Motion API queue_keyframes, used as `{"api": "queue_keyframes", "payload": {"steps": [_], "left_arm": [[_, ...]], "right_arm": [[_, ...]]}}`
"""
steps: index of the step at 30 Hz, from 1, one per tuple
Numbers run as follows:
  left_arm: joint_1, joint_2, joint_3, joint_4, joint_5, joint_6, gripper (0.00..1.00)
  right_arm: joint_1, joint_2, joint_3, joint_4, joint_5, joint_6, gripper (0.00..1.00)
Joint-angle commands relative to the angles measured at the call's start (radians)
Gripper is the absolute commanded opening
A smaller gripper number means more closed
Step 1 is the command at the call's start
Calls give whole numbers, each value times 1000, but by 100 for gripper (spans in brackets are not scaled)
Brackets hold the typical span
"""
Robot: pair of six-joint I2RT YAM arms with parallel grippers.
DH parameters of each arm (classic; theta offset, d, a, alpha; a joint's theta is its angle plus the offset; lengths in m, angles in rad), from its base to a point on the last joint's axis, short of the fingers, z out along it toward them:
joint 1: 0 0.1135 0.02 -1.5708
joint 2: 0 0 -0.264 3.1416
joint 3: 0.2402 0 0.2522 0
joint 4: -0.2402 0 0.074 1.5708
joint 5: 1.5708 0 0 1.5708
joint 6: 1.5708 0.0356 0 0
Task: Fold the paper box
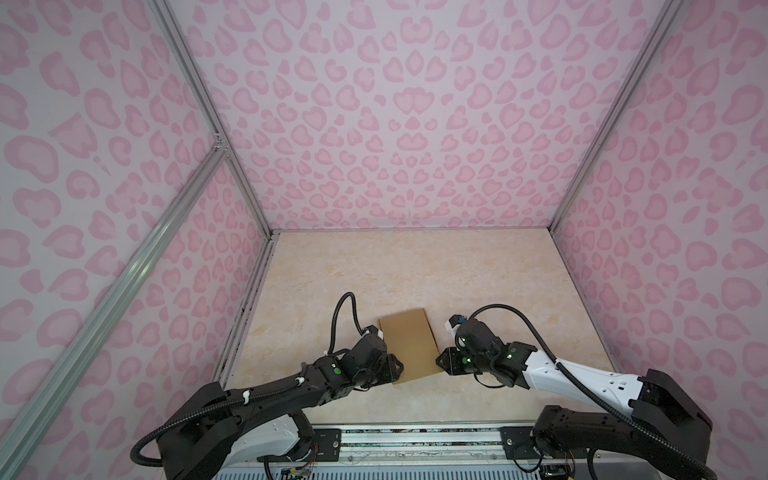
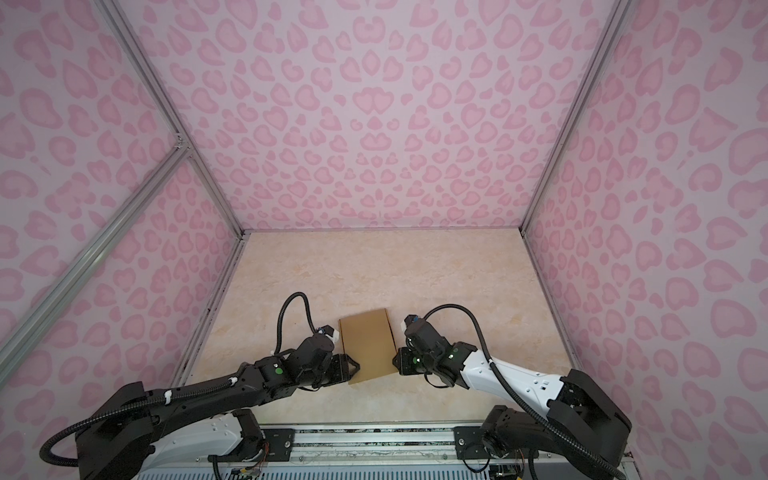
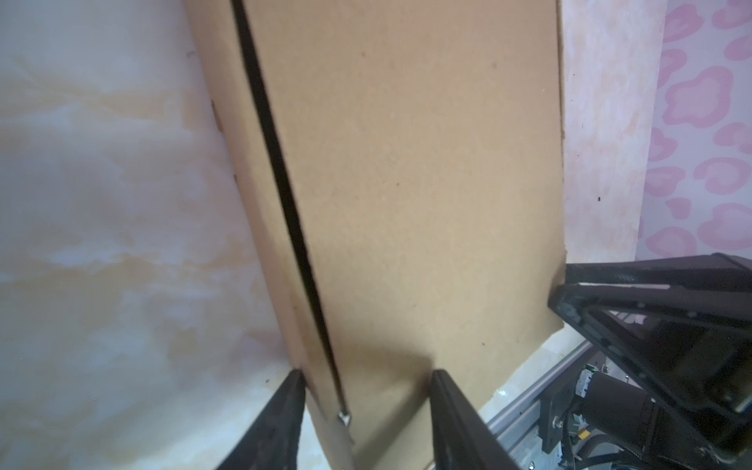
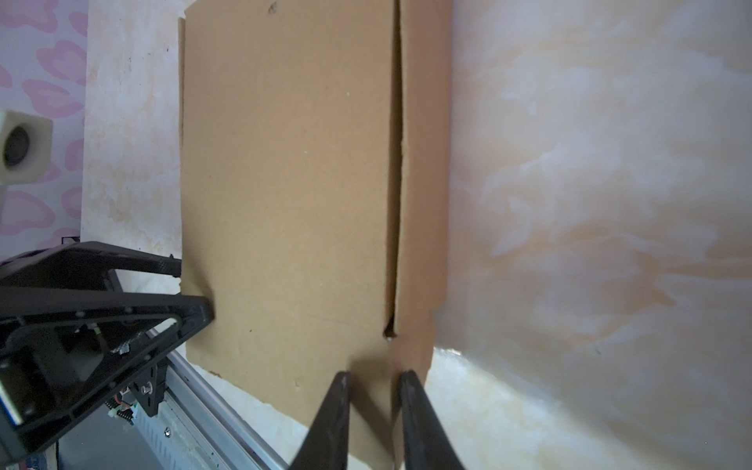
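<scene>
Two robot arms reach in from the near edge of a pale marbled table, inside a booth with pink leopard-spot walls. In both top views we see the paper box between them. It is a flat, shallow brown cardboard box lying lengthwise away from us, near the table's front and roughly midway across. Its lid is down. Each wrist view shows a dark slit between the lid and the side wall, along the long side by that gripper.

The left gripper meets the box's near left corner. Its jaws stand about half apart and straddle the box's edge, with one finger lying on the lid. The right gripper takes the near right corner. Its jaws are narrow and pinch a strip of cardboard beside the slit's end.
</scene>
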Motion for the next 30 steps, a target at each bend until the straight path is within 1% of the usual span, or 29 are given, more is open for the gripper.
{"api": "queue_keyframes", "payload": {"steps": [1, 13, 22, 30], "left_arm": [[-5, 1, 11, 39, -23, -5, 52], [-12, -24, 4, 50, -56, -14, 50], [-17, -10, -6, 75, -50, -20, 51], [-18, -14, -23, 80, -79, -20, 50]], "right_arm": [[2, 5, 2, 23, -4, -2, 24], [-1, 18, -4, 36, -9, -4, 24], [-2, 22, 2, 33, -9, -2, 24], [-8, 26, -3, 38, -3, -13, 24]]}}
